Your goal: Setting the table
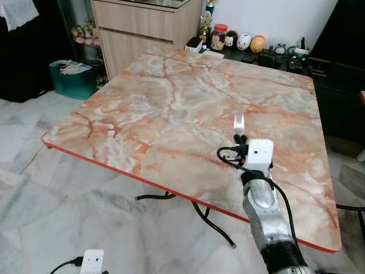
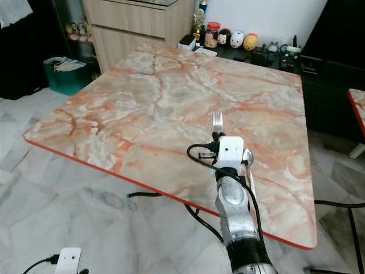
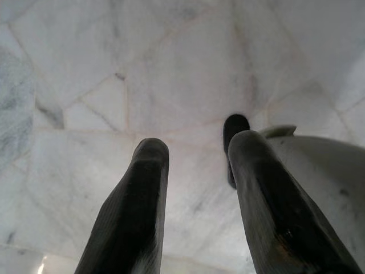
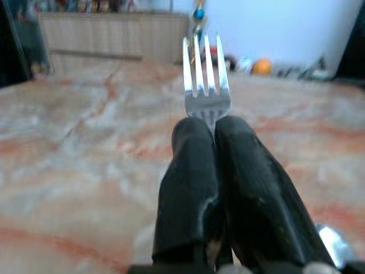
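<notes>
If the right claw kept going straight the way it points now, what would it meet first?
Probably nothing soon: the right claw, shut on the fork, points across bare marble table. Far along that line stand the figurines past its far edge, though depth is unclear.

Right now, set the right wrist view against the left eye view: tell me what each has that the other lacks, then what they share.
Right wrist view: a close look at the fork, its four tines sticking out past the right gripper shut on it, plus a shiny rounded metal end beside the fingers.

Left eye view: the table's red edge, the marble floor, the teal bin and the silver right arm.

Both: fork, marble tabletop, wooden cabinet, orange figurine.
</notes>
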Robot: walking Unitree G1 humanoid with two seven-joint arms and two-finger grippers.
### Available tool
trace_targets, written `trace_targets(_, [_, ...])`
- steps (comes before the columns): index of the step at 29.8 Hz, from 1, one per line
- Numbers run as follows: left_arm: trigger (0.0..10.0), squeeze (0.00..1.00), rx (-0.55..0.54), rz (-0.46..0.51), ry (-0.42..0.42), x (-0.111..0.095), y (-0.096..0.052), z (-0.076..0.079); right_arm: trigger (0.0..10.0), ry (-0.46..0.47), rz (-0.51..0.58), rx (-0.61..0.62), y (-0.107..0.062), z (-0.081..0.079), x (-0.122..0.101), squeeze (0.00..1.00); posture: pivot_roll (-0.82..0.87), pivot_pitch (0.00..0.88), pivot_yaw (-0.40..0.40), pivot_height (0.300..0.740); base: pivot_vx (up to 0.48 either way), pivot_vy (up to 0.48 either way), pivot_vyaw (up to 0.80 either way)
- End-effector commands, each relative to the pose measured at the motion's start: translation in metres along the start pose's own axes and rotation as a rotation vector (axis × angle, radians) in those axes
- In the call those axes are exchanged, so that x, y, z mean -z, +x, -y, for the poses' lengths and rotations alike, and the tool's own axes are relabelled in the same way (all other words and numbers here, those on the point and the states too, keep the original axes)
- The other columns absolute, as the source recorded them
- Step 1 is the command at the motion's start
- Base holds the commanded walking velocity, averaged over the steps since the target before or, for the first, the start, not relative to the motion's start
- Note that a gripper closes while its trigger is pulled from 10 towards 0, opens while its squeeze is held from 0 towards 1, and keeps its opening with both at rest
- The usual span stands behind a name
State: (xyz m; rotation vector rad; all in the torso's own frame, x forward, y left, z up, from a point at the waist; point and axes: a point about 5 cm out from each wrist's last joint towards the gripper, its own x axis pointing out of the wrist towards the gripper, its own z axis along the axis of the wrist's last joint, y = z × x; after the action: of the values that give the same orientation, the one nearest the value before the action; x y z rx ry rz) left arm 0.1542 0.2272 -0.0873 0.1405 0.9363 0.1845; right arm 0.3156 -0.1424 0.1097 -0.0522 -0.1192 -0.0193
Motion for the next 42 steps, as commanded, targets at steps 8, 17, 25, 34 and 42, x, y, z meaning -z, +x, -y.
trace_targets(8, [10.0,0.0,0.004,-0.041,0.036,0.011,-0.003,0.001,10.0,-0.068,0.149,0.019,-0.001,0.004,-0.027,0.0,0.04,0.0,-0.073,0.74,0.0,0.0,0.0])
trace_targets(17, [10.0,0.0,0.014,-0.032,0.072,0.01,-0.002,0.001,10.0,-0.062,0.177,0.032,0.008,0.003,-0.04,0.0,0.04,0.0,-0.073,0.74,0.0,0.0,0.0])
trace_targets(25, [10.0,0.0,0.02,-0.025,0.093,0.007,-0.002,0.004,10.0,-0.079,0.181,0.035,0.013,0.001,-0.044,0.0,0.03,0.0,-0.072,0.74,0.0,0.0,-0.54])
trace_targets(34, [10.0,0.0,0.019,-0.031,0.096,0.008,-0.002,0.004,10.0,-0.077,0.206,0.03,0.019,-0.001,-0.051,0.0,0.03,0.0,-0.073,0.74,0.0,0.0,0.0])
trace_targets(42, [10.0,0.0,0.015,-0.038,0.099,0.008,-0.002,0.003,10.0,-0.043,0.181,0.05,0.02,0.001,-0.049,0.0,0.03,0.0,-0.074,0.74,0.0,-0.262,-0.15])
